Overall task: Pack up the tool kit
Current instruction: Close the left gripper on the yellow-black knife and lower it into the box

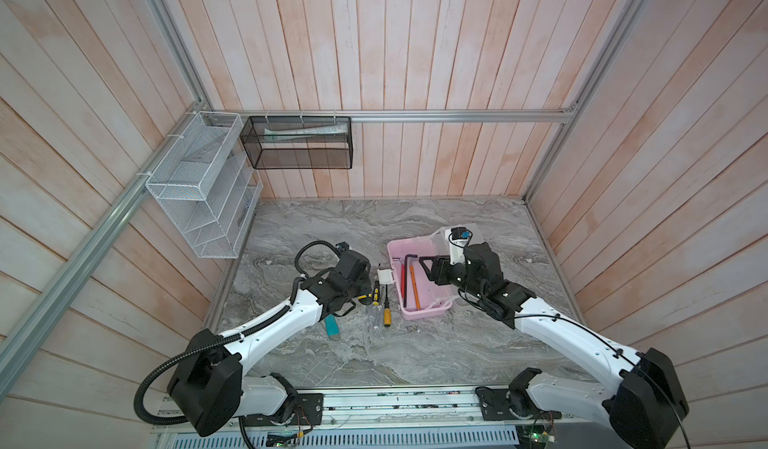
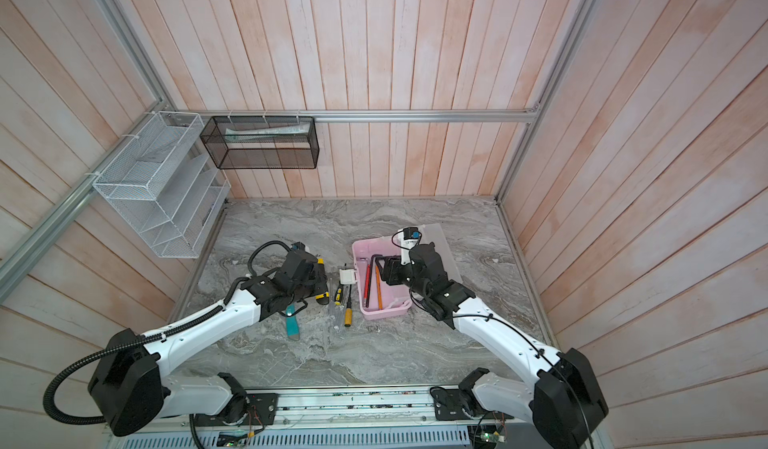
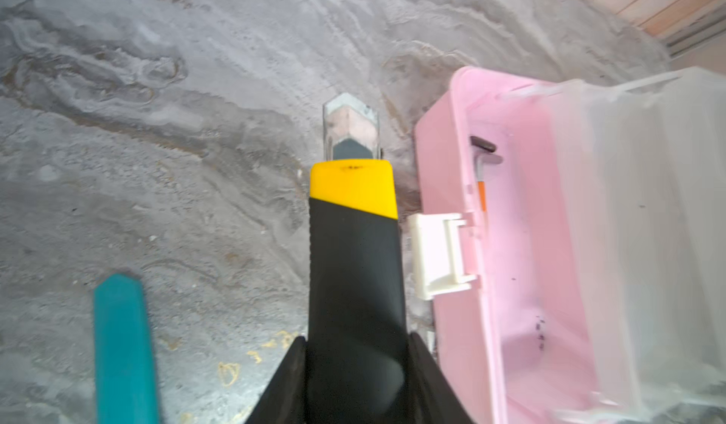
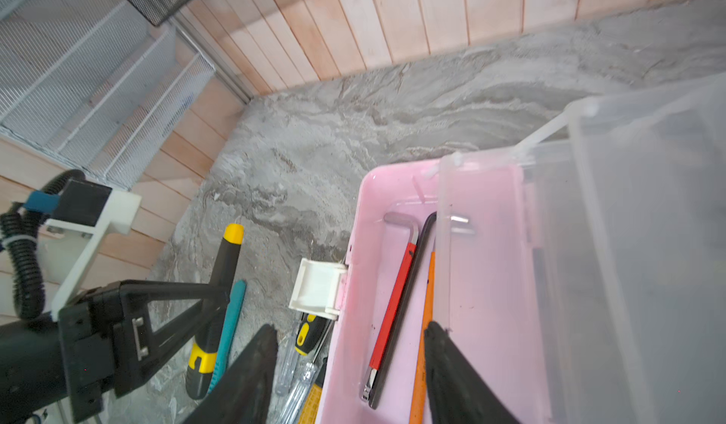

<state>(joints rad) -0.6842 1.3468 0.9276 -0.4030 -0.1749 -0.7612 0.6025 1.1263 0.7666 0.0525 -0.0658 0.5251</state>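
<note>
Desk: grey marbled desk below both grippers, loose tools lying between them.
Case: pale pink plastic case, open, directly beneath the right gripper and just beside the left gripper, toward the right arm.
Lid: translucent frosted lid, thrown back on the case's far side from the left gripper.
Right gripper: jaws fairly wide and empty, hovering over the inside of the case.
Left gripper: clamped on the black-and-yellow utility knife, nose pointing straight out ahead.
Key relation: the knife's long axis runs parallel to the case's long wall. I'd call it a sideways carry over the latch, and the left arm's job.
Hex keys: red-sleeved hex keys, lengthwise inside.
Waiting: teal knife beside the left gripper.
</note>
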